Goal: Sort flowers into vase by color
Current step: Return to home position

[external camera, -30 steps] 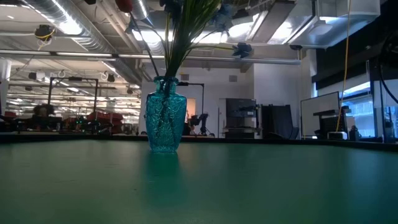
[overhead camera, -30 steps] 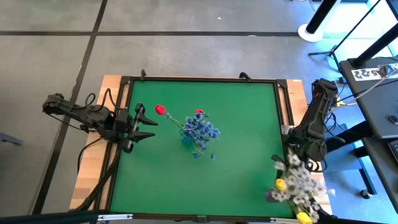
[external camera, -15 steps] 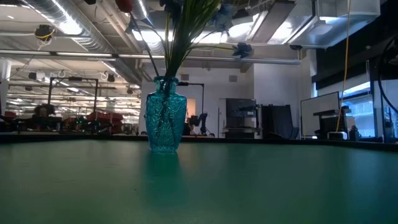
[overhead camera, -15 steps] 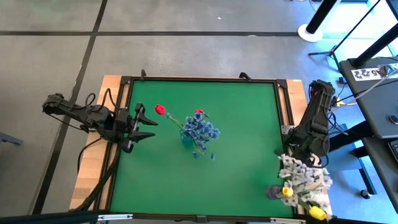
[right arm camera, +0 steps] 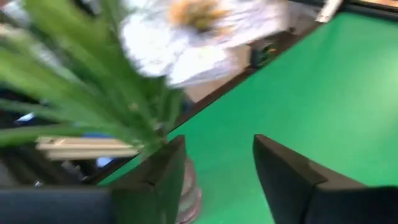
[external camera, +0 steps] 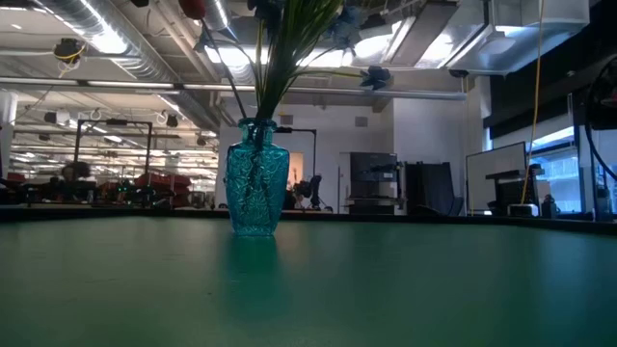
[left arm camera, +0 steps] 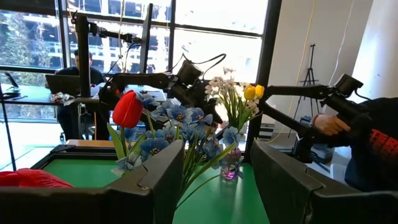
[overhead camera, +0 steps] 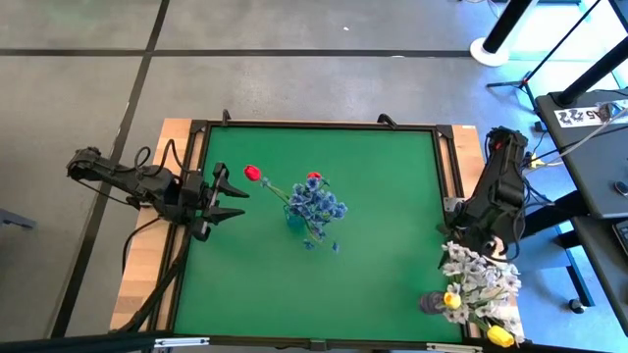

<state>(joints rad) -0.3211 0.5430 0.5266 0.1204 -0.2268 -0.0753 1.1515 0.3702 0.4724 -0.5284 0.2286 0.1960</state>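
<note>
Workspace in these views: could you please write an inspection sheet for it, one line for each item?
surface: green mat in a black frame, flat.
job's things: teal patterned glass vase at mid-mat, holding bushy blue sprays and red tulips; small purple vase at the mat's corner beside the right arm, holding white blossom sprays and yellow tulips.
clutter: nothing seen.
grippers: left gripper open, at the mat's left edge; right gripper open, close to the purple vase.
cables: black cables beside the left arm.
surroundings: a person's hand beyond the table.
</note>
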